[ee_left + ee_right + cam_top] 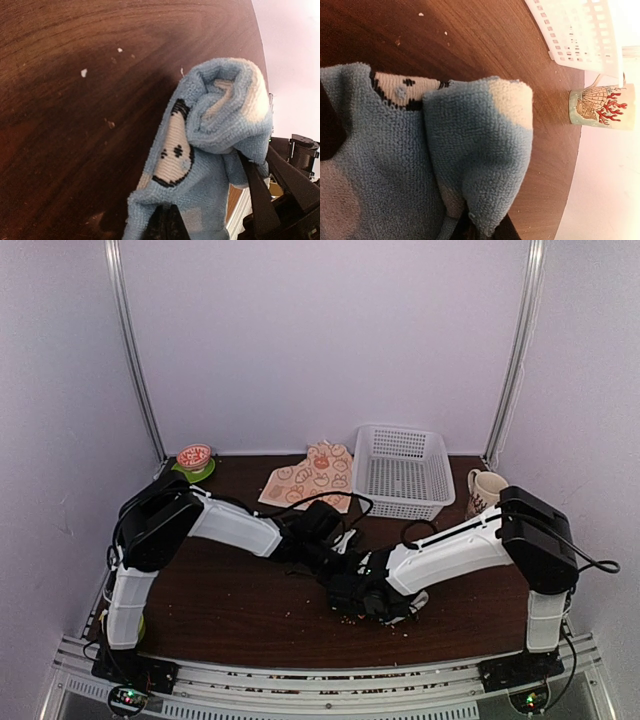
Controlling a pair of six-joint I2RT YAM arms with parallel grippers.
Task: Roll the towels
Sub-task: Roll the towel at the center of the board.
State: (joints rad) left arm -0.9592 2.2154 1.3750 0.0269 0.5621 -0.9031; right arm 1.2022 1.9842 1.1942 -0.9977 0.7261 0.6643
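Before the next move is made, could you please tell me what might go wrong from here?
The blue towel is rolled loosely, open at its end; it may unroll if the left gripper or right gripper lets go. Both pinch the same small bundle, so they could collide. Crumbs on the table may cling to it.

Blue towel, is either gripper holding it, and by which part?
Yes, both. The left gripper is pinched shut on one edge of the light blue towel; the right gripper clamps the end of its rolled fold.
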